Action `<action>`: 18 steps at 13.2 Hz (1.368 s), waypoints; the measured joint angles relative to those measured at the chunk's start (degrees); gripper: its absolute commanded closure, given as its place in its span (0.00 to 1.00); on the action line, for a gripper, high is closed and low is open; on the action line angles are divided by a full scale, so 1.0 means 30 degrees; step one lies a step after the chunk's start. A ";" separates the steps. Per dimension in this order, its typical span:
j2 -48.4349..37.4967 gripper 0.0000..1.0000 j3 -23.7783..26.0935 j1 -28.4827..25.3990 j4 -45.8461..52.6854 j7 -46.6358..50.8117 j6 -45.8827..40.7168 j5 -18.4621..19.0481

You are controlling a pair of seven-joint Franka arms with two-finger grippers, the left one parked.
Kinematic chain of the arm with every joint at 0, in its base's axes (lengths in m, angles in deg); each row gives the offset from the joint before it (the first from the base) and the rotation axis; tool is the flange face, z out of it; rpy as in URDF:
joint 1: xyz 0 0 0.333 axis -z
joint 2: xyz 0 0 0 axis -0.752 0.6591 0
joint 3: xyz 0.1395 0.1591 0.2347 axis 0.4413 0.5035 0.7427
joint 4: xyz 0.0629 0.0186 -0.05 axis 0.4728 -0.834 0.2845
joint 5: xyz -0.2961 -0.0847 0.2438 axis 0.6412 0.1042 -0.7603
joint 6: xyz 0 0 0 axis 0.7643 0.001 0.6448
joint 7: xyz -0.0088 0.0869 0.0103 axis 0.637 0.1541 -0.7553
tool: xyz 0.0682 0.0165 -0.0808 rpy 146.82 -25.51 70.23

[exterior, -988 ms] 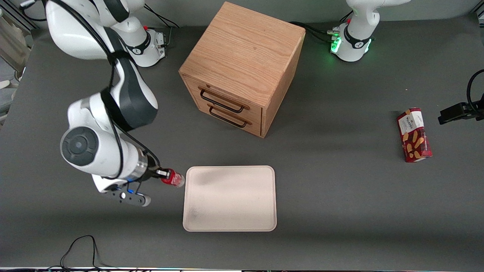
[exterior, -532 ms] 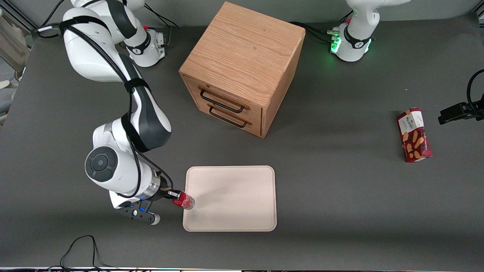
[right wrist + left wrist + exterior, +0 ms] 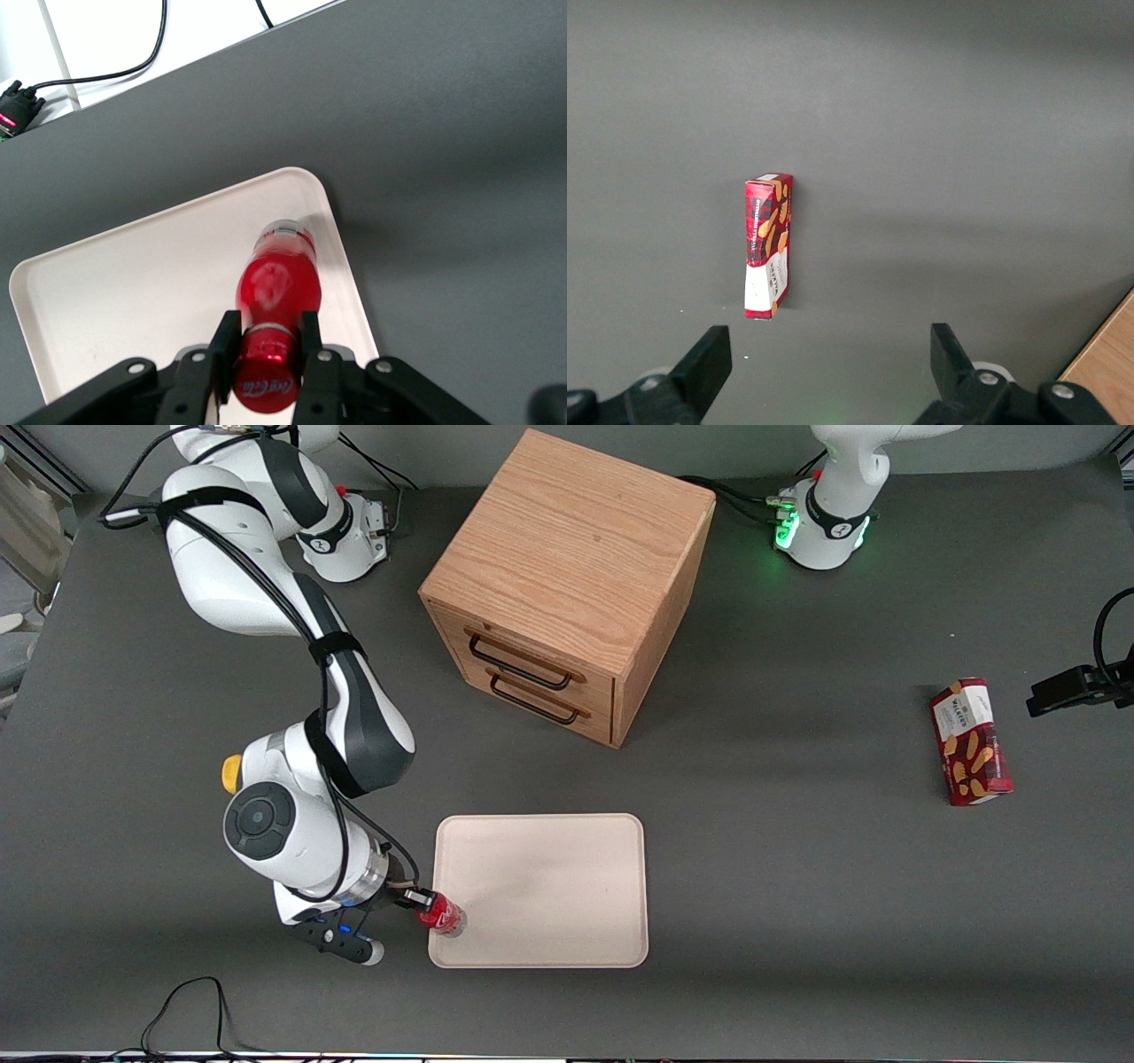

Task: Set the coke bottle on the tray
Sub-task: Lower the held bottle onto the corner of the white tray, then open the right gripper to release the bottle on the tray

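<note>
I am holding the small coke bottle with the red cap, red label and clear base (image 3: pixel 442 914) in the right arm's two-finger gripper (image 3: pixel 416 898), low in the front view, a little toward its lower left. In the wrist view the black fingers (image 3: pixel 223 343) are clamped on the neck just below the cap, so the gripper (image 3: pixel 266 341) is pinching the coke bottle (image 3: pixel 276 283) near its top, with the body sticking out ahead of the fingers, clear base leading.

The large flat cream-beige rectangular tray with rounded corners and a low rim (image 3: pixel 620 952) is sitting in the lower middle of the front view. The bottle is hanging over the tray's corner nearest the camera at the working arm's end, and its base appears to be just inside the rim (image 3: pixel 345 266); I cannot tell whether it is touching the tray floor.

I am judging this as the placing step, with the carry essentially done. The next move is calling for a short lowering until the base is seated, then opening the fingers and backing away along the bottle's axis. Because it is so close to the rim, I am thinking of nudging it slightly inward first, so it is not tipping over the edge.
</note>
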 measured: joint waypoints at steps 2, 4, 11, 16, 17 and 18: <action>0.0237 1.00 0.0000 -0.0001 0.0004 0.0004 0.0355 0.0005; 0.0410 1.00 0.0000 -0.0005 0.0006 0.0004 0.0632 0.0005; 0.0703 0.09 0.0000 -0.0005 0.0009 0.0010 0.0883 0.0197; 0.0703 0.00 0.0001 -0.0009 0.0173 0.0024 0.0898 0.0217; 0.0704 0.00 0.0000 -0.0009 0.0173 0.0025 0.0898 0.0223; 0.0704 0.00 0.0000 -0.0009 0.0173 0.0025 0.0898 0.0226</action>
